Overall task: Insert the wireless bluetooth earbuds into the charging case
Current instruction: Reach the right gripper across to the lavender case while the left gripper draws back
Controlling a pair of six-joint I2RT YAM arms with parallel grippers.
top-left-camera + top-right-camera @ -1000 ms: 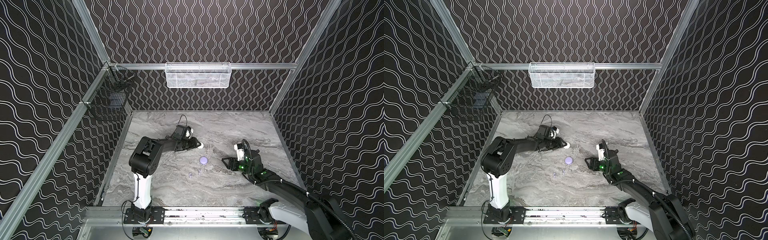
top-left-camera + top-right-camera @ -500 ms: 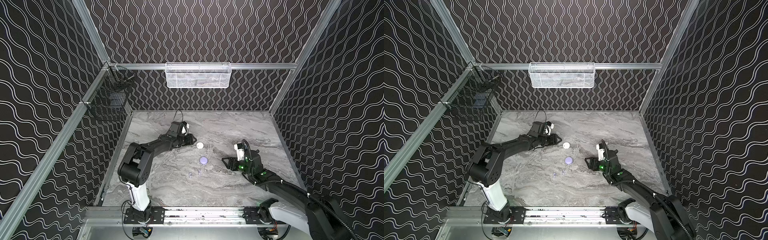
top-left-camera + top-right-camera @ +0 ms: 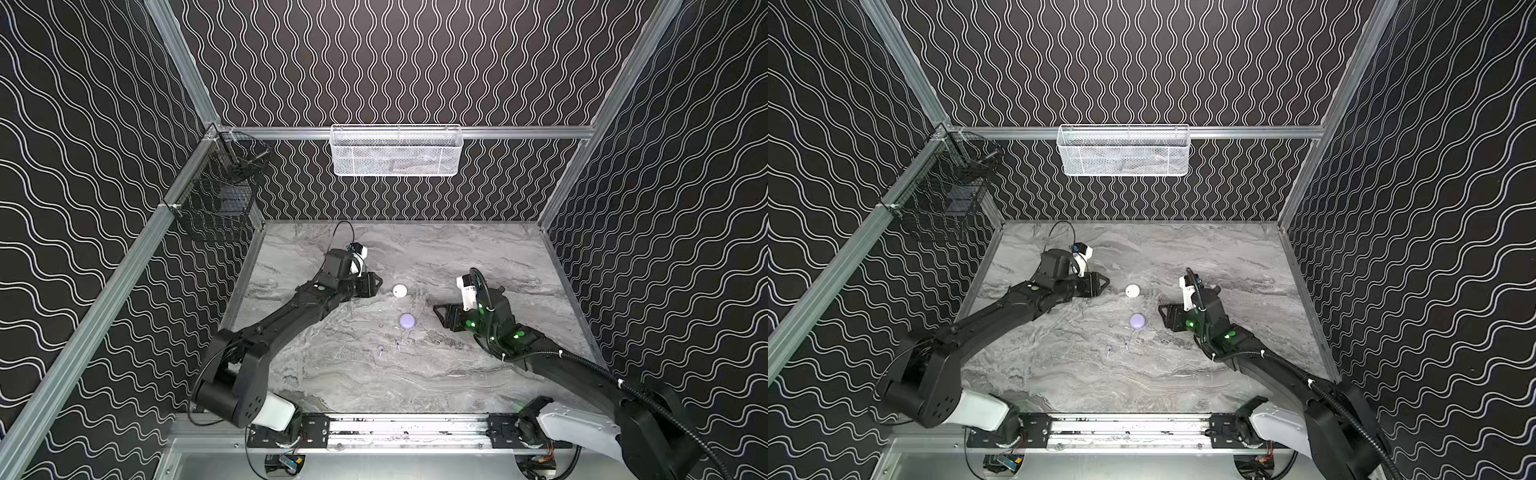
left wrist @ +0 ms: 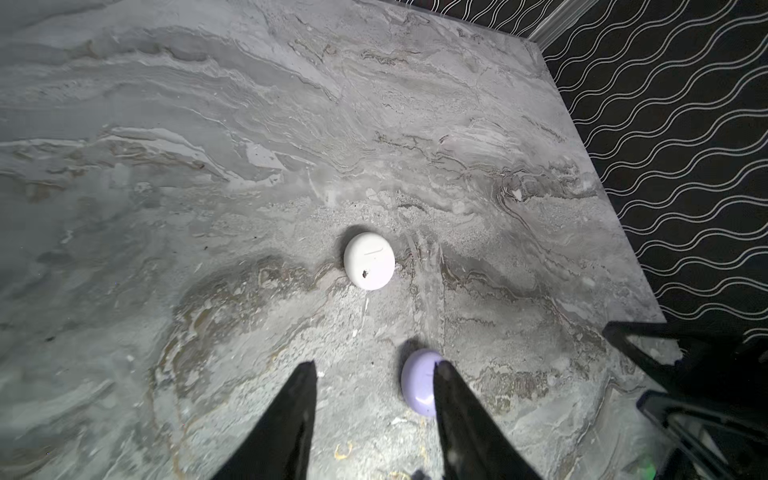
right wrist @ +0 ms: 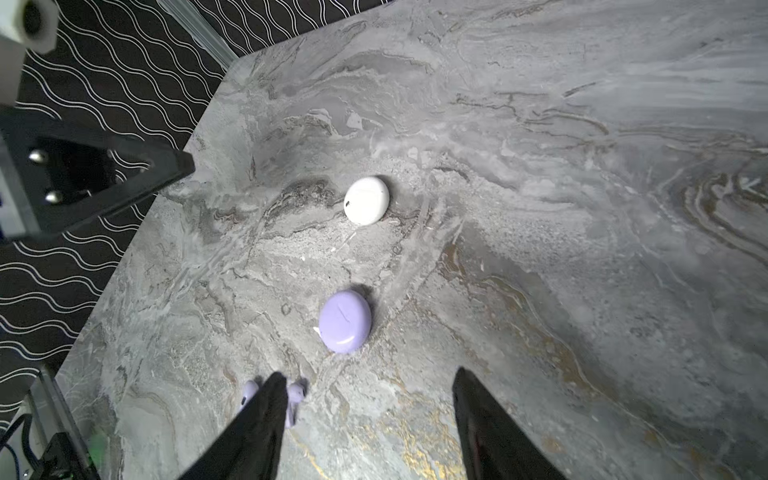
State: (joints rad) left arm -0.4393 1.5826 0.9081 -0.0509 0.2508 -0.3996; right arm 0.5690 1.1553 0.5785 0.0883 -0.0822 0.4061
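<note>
Left gripper (image 3: pixel 376 283) left of white charging case (image 3: pixel 399 290), right gripper (image 3: pixel 437 311) right of lavender case (image 3: pixel 407 320) mid-frame — both empty, fingers apart — two lavender earbuds (image 3: pixel 380 351) just below.

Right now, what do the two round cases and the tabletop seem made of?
White case: smooth plastic, it seems, soft even sheen. Lavender case: glossier plastic, bright highlight along its rim. Tabletop: grey veined marble look; stone or printed laminate, cannot tell.

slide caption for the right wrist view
Open right gripper faces closed lavender case and white case; two lavender earbuds lie nearby.
</note>
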